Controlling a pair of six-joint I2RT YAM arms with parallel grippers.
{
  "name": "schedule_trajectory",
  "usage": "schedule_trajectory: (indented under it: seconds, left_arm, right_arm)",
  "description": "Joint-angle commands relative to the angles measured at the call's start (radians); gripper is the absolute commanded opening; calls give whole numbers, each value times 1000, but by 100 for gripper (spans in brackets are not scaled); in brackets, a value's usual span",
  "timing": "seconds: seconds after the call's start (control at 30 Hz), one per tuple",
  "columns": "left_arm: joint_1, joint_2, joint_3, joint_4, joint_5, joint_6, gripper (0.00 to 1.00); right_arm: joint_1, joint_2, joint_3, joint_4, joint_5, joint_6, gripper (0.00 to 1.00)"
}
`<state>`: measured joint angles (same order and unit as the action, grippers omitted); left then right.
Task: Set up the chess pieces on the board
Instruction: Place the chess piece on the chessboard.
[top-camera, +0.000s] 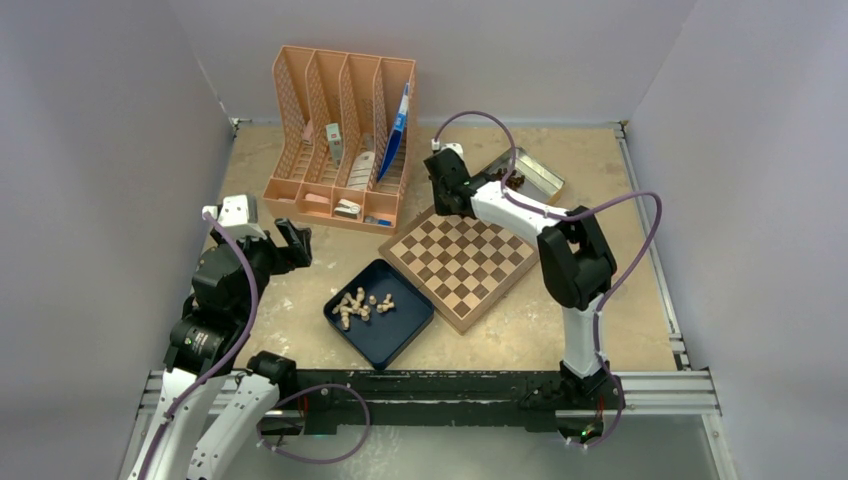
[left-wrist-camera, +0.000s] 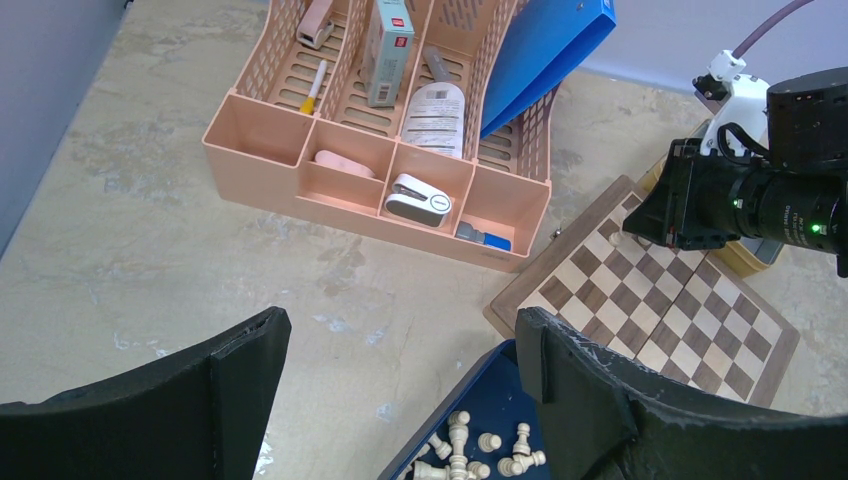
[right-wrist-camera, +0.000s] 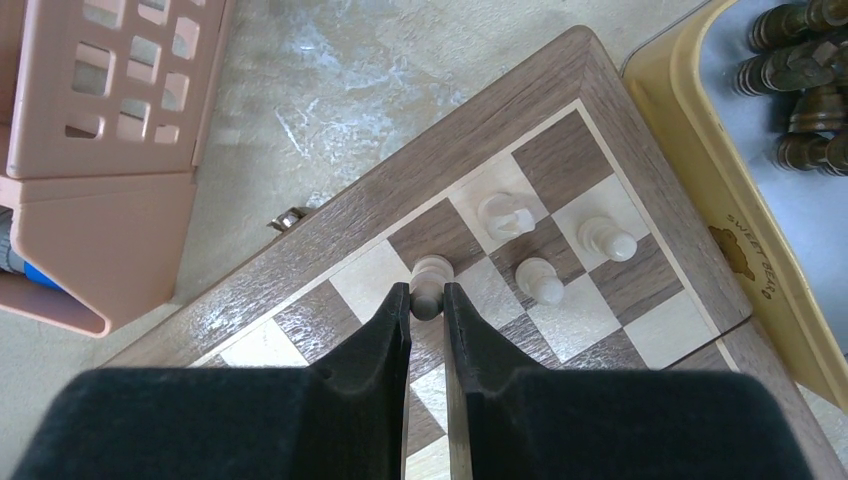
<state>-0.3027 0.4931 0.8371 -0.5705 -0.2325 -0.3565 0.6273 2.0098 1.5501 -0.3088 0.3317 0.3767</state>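
The right arm (top-camera: 575, 260) hides the far corner of the square tan-and-brown checked wooden chessboard (top-camera: 460, 265). At its 8 o'clock, a dark blue square tray (top-camera: 395, 340) holds heaped pale beige wooden chess pieces (top-camera: 360, 303). A yellow-rimmed tray (right-wrist-camera: 700, 170) holds dark brown pieces (right-wrist-camera: 790, 68), cut off by the frame. The left gripper (left-wrist-camera: 400, 345) gapes apart, empty. The right gripper (right-wrist-camera: 428, 292) is clamped on 1 pale piece (right-wrist-camera: 432, 268) beside 3 standing pieces (right-wrist-camera: 540, 280) on corner squares.

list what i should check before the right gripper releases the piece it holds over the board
1. Right gripper shut on the pale piece: ok.
2. Pale piece centred on one square of the board: cannot tell.
3. Its base touching the board: cannot tell.
4. Nearest standing piece apart from the fingers: ok.
5. Left gripper open, off the board: ok.
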Motion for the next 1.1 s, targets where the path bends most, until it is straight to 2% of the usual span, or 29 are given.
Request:
schedule_trajectory:
  seconds: [0.0,1.07]
  left_arm:
    - [-3,-8,-1,26,-8,-2,83]
    - [-3,-7,-1,23,-11,-4,83]
  right_arm:
    - [-11,2,32,22,26,-3,17]
    - [-20,23,55,33,5,-5,18]
